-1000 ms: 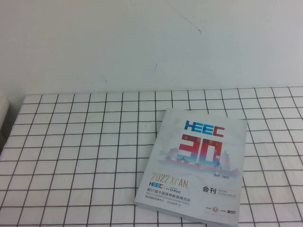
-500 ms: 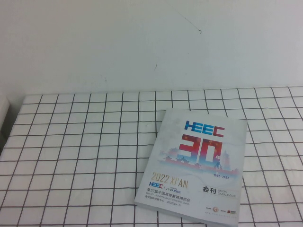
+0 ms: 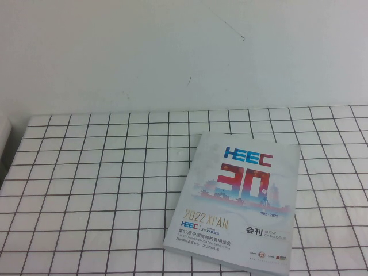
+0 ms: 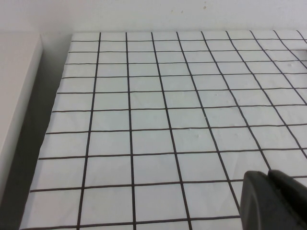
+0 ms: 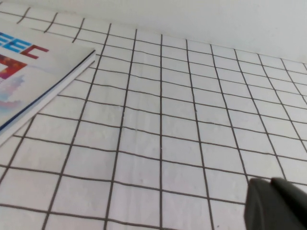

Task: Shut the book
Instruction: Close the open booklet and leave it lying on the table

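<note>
The book [image 3: 238,195] lies shut and flat on the checked tablecloth [image 3: 92,190], right of centre and near the front edge. Its pale cover faces up, printed with blue "HEEC" and a red "30". One corner of the book [image 5: 33,81] with its page edges shows in the right wrist view. Neither arm appears in the high view. My left gripper [image 4: 267,175] hovers over bare cloth near the table's left edge, its dark fingers pressed together and holding nothing. My right gripper [image 5: 269,183] hangs over bare cloth to the right of the book, also shut and holding nothing.
A white wall [image 3: 172,52] rises behind the table. The cloth's left edge [image 4: 53,120] drops into a dark gap beside a white ledge [image 4: 17,96].
</note>
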`<move>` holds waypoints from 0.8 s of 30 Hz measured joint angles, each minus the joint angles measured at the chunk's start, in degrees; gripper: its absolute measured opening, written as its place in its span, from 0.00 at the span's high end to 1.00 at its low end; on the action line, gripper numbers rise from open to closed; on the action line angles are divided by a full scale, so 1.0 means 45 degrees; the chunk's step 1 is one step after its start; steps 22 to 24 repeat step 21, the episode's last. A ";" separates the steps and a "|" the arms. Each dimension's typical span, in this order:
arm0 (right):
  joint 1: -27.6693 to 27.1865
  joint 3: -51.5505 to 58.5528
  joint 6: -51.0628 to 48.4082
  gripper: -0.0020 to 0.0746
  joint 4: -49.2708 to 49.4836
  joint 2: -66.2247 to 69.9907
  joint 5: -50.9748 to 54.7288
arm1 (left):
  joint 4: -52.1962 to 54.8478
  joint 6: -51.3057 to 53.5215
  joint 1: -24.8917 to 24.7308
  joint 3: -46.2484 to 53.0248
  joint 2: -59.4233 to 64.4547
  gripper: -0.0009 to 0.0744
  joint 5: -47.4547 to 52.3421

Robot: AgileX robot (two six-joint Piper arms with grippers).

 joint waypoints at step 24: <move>0.0000 0.0000 -0.0514 0.98 0.1295 0.0000 0.0000 | 0.0000 0.0000 0.0000 0.0000 0.0000 0.99 0.0000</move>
